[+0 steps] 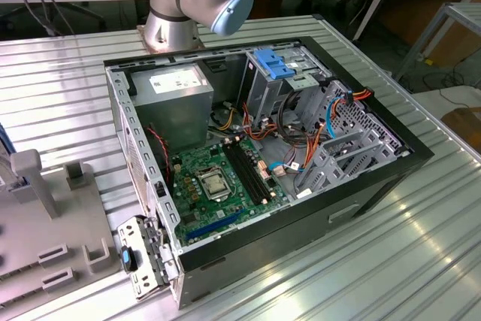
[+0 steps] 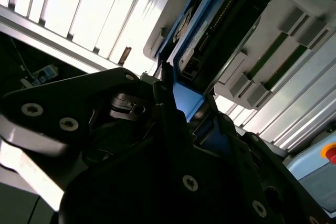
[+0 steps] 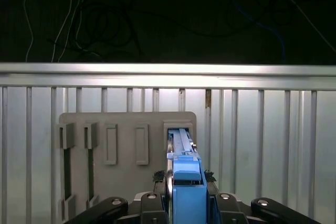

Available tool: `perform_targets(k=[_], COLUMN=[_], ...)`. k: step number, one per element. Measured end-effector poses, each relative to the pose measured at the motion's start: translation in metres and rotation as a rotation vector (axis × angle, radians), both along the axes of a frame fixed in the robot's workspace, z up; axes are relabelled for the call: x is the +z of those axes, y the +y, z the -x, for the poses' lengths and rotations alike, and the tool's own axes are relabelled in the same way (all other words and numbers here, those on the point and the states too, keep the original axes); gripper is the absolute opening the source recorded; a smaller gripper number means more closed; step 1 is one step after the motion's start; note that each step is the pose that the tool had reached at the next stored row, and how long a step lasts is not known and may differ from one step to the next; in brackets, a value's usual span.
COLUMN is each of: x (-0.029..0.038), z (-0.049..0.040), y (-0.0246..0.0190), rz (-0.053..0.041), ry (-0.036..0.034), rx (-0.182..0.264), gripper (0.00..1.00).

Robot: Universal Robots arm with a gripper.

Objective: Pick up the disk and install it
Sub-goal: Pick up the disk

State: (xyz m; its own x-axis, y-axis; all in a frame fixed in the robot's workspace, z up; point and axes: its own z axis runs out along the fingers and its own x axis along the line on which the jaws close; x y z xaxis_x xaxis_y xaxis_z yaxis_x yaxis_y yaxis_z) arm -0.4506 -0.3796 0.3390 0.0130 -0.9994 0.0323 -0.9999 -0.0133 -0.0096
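Clamping the single disk (image 3: 185,162) by its blue side rails, the gripper (image 3: 185,177) has one finger pressed to each side. The disk stands on edge, its long axis pointing away into a slot of the one grey holder (image 3: 126,124). Beyond that lies the ribbed metal table (image 3: 262,129). In the exterior view, one open computer case (image 1: 301,238) sits at centre frame.

The flat rectangular disk (image 3: 186,192) wore bright blue plastic rails; the slotted holder block (image 3: 126,124) was pale grey; the ribbed metal table (image 3: 262,129) was silver-striped.
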Motion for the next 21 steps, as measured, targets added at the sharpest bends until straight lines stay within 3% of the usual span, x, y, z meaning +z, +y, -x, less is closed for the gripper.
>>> perform_targets(k=[13, 17, 21], x=[0.0242, 0.0363, 0.0429], z=[0.0, 0.0, 0.0], y=[0.0, 0.0, 0.0], rz=[0.0, 0.0, 0.0], ry=[0.0001, 0.0, 0.0001], rx=[0.0, 0.0, 0.0], gripper=[0.37, 0.37, 0.37])
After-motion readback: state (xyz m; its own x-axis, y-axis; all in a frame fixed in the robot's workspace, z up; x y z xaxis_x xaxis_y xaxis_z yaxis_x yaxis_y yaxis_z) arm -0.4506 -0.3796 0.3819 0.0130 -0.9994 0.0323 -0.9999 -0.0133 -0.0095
